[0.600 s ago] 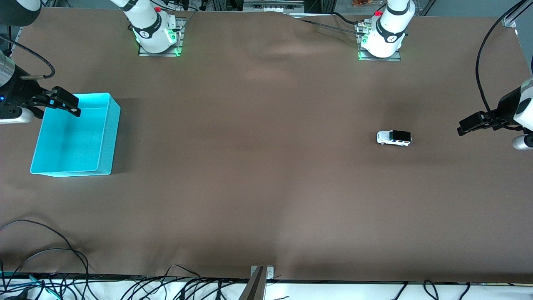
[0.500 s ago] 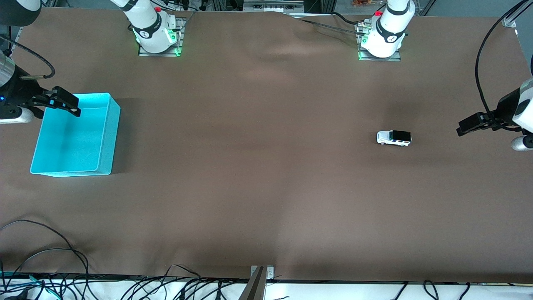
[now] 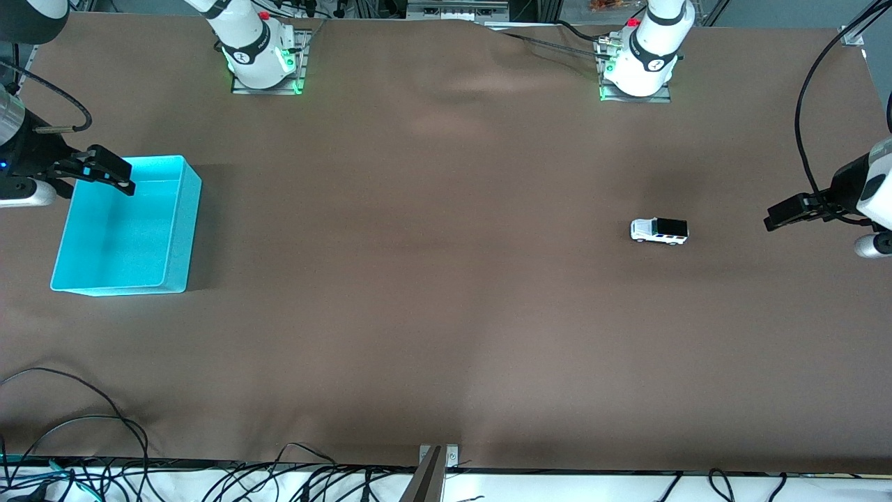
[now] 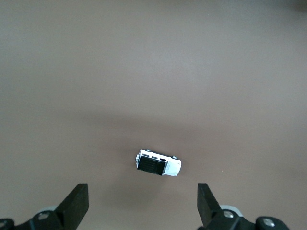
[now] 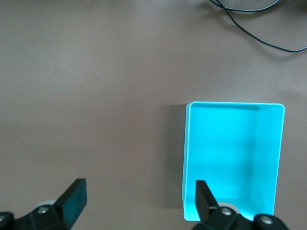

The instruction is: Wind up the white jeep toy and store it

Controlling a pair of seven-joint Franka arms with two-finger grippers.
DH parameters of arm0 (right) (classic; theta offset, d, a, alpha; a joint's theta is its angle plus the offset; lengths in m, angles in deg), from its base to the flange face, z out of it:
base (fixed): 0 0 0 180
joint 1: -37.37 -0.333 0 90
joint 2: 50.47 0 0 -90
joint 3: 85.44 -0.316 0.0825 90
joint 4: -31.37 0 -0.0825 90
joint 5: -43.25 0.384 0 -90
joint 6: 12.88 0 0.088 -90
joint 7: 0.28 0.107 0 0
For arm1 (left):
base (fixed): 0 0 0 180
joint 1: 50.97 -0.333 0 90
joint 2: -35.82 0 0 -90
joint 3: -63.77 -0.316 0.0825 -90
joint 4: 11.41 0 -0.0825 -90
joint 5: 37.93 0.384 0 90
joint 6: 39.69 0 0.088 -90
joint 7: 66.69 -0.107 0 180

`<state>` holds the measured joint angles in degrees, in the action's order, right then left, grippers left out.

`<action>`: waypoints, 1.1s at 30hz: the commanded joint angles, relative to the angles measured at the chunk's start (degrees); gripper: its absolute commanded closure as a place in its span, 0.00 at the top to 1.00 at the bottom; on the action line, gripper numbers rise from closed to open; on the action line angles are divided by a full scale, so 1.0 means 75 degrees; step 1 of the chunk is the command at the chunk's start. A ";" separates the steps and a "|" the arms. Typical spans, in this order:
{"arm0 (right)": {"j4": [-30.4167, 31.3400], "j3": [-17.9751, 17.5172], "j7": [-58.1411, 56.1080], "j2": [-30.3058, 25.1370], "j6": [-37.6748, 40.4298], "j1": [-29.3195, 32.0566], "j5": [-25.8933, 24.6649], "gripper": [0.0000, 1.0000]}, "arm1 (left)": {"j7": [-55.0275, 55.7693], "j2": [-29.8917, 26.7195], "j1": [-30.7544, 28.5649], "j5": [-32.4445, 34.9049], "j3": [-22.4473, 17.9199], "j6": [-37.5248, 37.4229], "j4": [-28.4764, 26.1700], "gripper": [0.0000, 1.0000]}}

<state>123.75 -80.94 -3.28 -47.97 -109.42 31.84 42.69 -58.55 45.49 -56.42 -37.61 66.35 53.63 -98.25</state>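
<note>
The white jeep toy (image 3: pixel 659 231), with a black roof and small coloured side marks, stands on its wheels on the brown table toward the left arm's end. It also shows in the left wrist view (image 4: pixel 159 164). My left gripper (image 3: pixel 784 213) is open and empty, up in the air over the table between the jeep and that end's edge; its jaws show wide apart in its wrist view (image 4: pixel 143 203). My right gripper (image 3: pixel 111 176) is open and empty, up over the rim of the turquoise bin (image 3: pixel 182 230), and shows wide apart in its own view (image 5: pixel 136 199).
The turquoise bin (image 5: pixel 188 158) has nothing in it and sits at the right arm's end of the table. Black cables (image 3: pixel 83 425) lie along the table edge nearest the front camera. A metal bracket (image 3: pixel 437 457) sits at that edge's middle.
My left gripper has drifted slightly nearer the front camera and a little lower. The jeep, the bin and the right arm have not moved.
</note>
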 commanded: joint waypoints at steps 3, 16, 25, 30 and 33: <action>-0.0188 -0.0014 0.0073 0.0076 0.0064 -0.0002 -0.0031 1.00 | -0.0194 0.0047 -0.0035 -0.0323 -0.0087 0.0002 0.0106 1.00; -0.0188 -0.0014 0.0061 0.0088 0.0064 -0.0002 -0.0043 1.00 | -0.0206 0.0036 -0.0164 -0.0323 -0.0075 -0.0010 0.0106 1.00; -0.0188 -0.0014 0.0061 0.0088 0.0076 -0.0002 -0.0043 1.00 | -0.0206 0.0012 -0.0153 -0.0323 -0.0052 -0.0010 0.0118 1.00; -0.0188 -0.0014 0.0073 0.0088 0.0053 -0.0002 -0.0031 1.00 | -0.0206 0.0012 -0.0152 -0.0323 -0.0052 -0.0010 0.0118 1.00; -0.0188 -0.0014 0.0073 0.0123 0.0052 -0.0002 -0.0031 1.00 | -0.0206 0.0024 -0.0152 -0.0312 -0.0052 -0.0010 0.0106 1.00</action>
<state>123.75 -80.94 -3.25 -47.92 -109.42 31.84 42.69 -58.63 45.53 -57.48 -38.40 66.15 53.67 -98.14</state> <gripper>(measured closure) 0.000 0.000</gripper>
